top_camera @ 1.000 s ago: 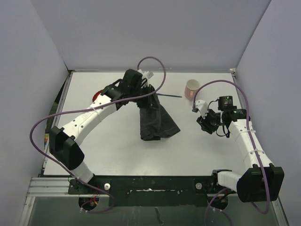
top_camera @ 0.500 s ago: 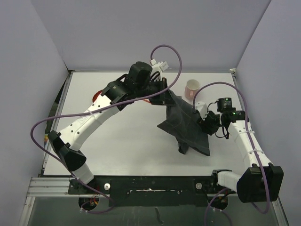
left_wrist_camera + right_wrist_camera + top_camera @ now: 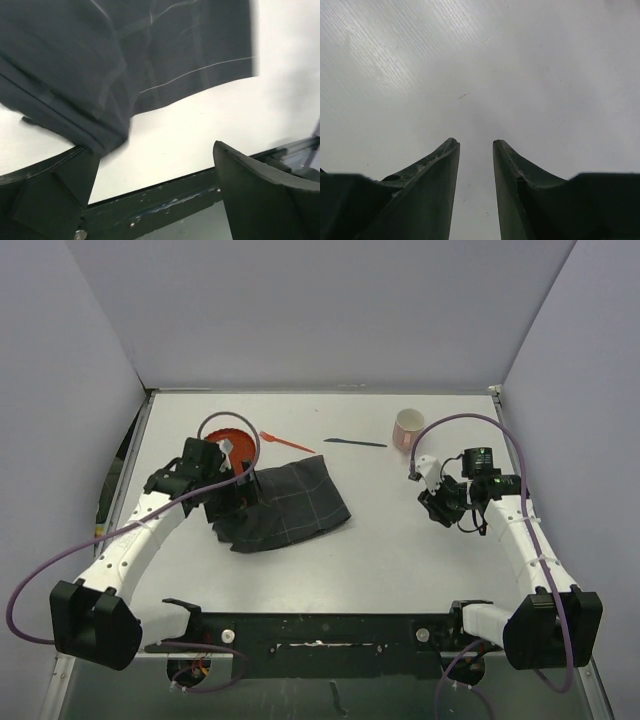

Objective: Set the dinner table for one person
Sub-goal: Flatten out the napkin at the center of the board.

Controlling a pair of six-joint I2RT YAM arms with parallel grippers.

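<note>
Mat (image 3: 285,502) lies left on the dinner table (image 3: 400,540), rumpled. My left gripper (image 3: 151,150) gapes wide, my right gripper (image 3: 475,145) is narrow and empty. Plate (image 3: 215,426), cup (image 3: 408,428), red utensil (image 3: 287,443) and dark utensil (image 3: 355,443) are unplaced.

No legible text, labels or numbers anywhere (all views)

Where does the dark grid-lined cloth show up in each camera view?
Top external: the cloth lies flat, left of centre, on the white table.
Left wrist: the cloth fills the upper left of the picture.
Right wrist: not in it.
Shared landmark: the white table, seen in all three views.
</note>
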